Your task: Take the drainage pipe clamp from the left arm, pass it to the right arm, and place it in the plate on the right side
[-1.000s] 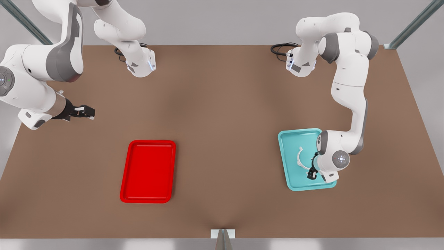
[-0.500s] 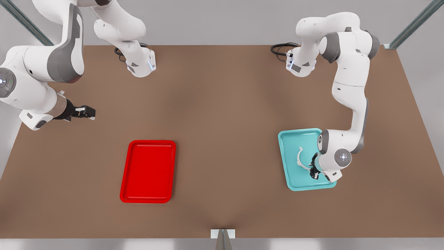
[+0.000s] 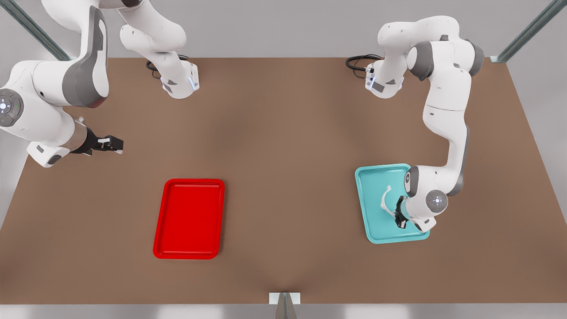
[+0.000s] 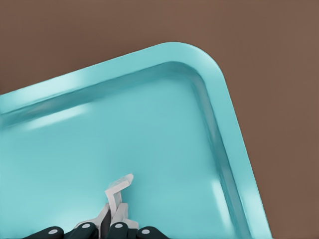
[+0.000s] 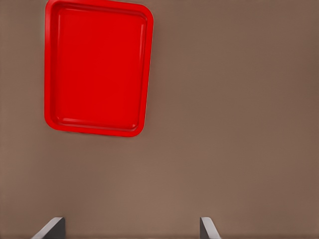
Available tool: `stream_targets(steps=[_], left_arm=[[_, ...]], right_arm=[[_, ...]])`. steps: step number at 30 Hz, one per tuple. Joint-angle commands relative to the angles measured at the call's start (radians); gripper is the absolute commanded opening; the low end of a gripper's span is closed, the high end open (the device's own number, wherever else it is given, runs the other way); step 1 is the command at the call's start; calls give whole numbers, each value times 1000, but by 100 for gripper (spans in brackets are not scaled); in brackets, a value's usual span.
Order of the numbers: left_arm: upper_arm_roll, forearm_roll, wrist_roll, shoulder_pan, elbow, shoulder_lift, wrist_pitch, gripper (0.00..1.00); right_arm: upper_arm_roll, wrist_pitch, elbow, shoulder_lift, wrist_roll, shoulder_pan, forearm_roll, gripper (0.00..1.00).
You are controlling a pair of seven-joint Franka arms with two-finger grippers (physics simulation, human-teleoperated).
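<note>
The clamp (image 3: pixel 384 200) is pinched at one end by the closed left gripper (image 3: pixel 400 218) over the teal tray (image 3: pixel 366 177). The handover and the placing in the plate (image 3: pixel 189 218) are left. The arc's long axis is seen running away from the camera, bulging toward the front view's left. The right gripper (image 3: pixel 113 144) is held open, waiting well apart.

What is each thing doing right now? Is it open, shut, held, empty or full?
left gripper: shut on the drainage pipe clamp, over the teal tray.
drainage pipe clamp: pinched at one end by the left gripper, inside the teal tray's outline.
teal tray: flat on the table.
right gripper: open, holding nothing, waiting above the table.
plate: empty, flat on the table.
</note>
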Motion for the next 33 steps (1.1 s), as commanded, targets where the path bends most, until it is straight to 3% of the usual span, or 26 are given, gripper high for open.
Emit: stream_targets(steps=[1, 7, 14, 17, 20, 26, 30, 33], left_arm=[[0, -6, -53, 0, 0, -2, 2, 21], [0, -6, -51, -12, 0, -42, -27, 21], [3, -7, -47, -78, 14, -132, -193, 21], [-9, -89, -70, -86, 117, -125, -368, 21], [-52, -90, -350, -215, 221, -122, -471, 21], [-109, -86, -705, -393, 434, 4, -472, 21], [-152, -92, -996, -434, 614, 96, -457, 21], [-166, -93, -1111, -436, 622, 110, -396, 21]], right_arm=[[0, 2, 0, -1, 0, 1, 1, 100], [0, 2, -1, -2, 0, 1, 1, 100], [0, 2, -1, -1, 0, 1, 1, 100], [0, 2, -9, -2, 0, 1, 1, 100], [0, 0, -10, -2, 0, 1, 1, 100], [0, 3, -10, 1, 0, 1, 1, 100], [1, 5, -10, 1, 0, 1, 1, 100], [14, 17, 14, 41, -14, 16, -1, 100]])
